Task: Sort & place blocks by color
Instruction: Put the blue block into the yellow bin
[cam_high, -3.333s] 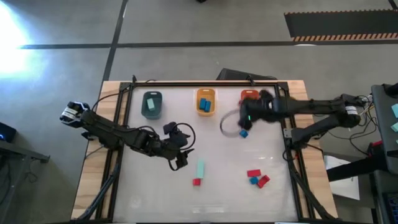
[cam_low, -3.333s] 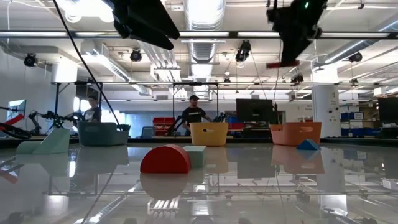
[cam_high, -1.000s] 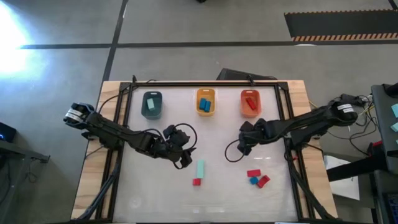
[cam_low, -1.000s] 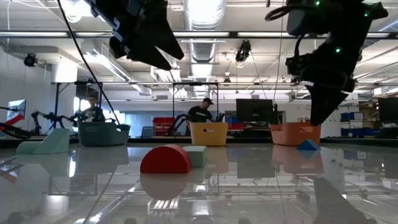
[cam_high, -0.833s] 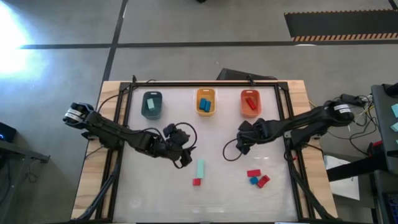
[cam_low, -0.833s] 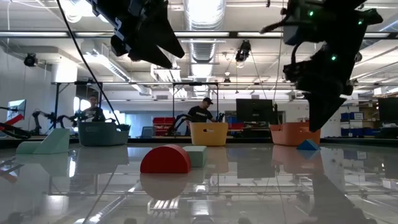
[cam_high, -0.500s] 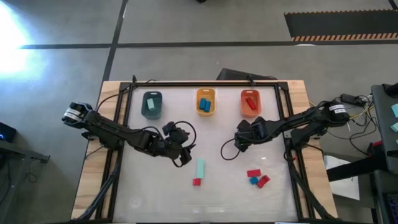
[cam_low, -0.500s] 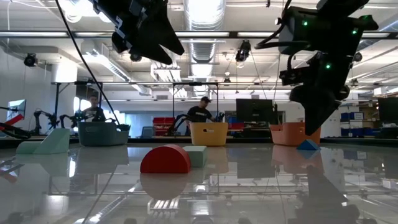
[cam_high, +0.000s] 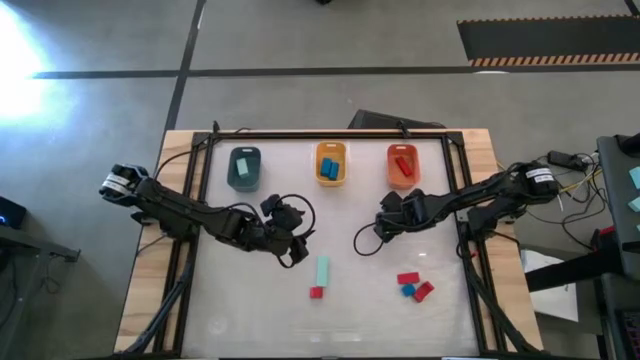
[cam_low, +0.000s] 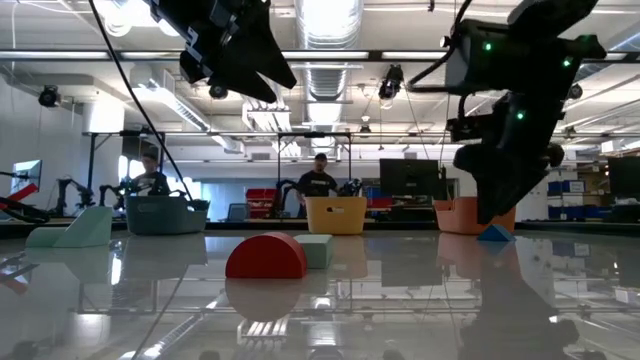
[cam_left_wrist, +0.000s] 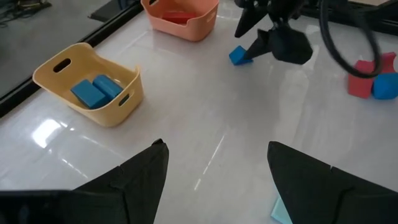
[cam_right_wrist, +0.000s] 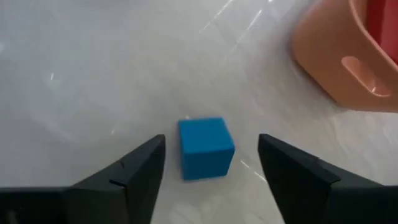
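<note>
A blue block (cam_right_wrist: 204, 151) lies flat on the white table, a little in front of the orange-red tray (cam_right_wrist: 348, 56). My right gripper (cam_right_wrist: 211, 139) hangs low over it, open, one finger on each side with a gap to each. From the left wrist view the same block (cam_left_wrist: 239, 56) shows beside that gripper (cam_left_wrist: 273, 38). My left gripper (cam_high: 291, 252) hovers open and empty left of centre. A mint bar (cam_high: 322, 270) and a small red block (cam_high: 316, 292) lie near it. Red and blue blocks (cam_high: 414, 286) sit in a cluster at the near right.
Three trays stand in a row along the far edge: dark teal (cam_high: 244, 167), yellow-orange (cam_high: 331, 163) holding blue blocks, and orange-red (cam_high: 402, 165) holding red ones. A black frame (cam_high: 462, 200) borders the table. People and benches show in the room beyond.
My right gripper has crept a little toward the table's left and near side and sunk lower. The left arm has kept still, and no block has moved.
</note>
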